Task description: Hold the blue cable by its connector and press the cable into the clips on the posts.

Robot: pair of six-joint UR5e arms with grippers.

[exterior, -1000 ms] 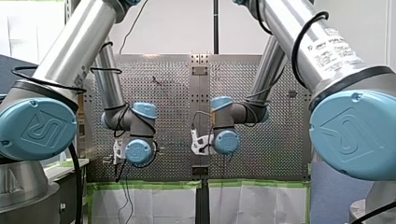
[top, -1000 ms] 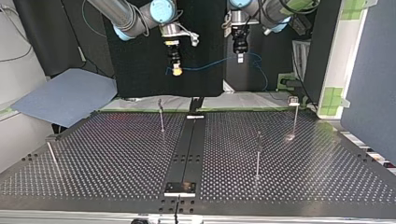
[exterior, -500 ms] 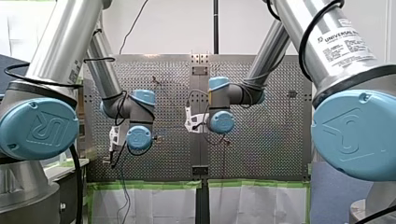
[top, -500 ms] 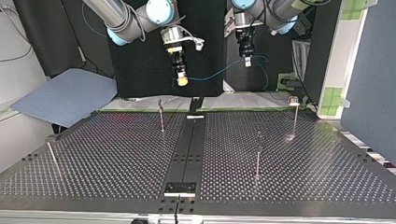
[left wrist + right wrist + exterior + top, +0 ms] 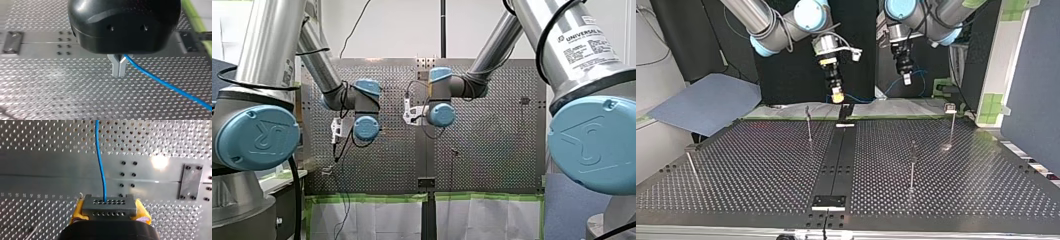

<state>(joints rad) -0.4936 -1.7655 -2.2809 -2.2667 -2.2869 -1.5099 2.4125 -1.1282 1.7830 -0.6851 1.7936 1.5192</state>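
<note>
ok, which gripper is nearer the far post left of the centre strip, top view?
Right: my right gripper hangs above the post, slightly to its right in the top view; my left gripper is farther right, past the centre strip.

There are two arms, the left arm and the right arm. Each has one claw, so that makes two claws, the left claw and the right claw. There is one blue cable with one grey connector, and one bench with four thin posts that I can count, and one blue sheet beside it.
</note>
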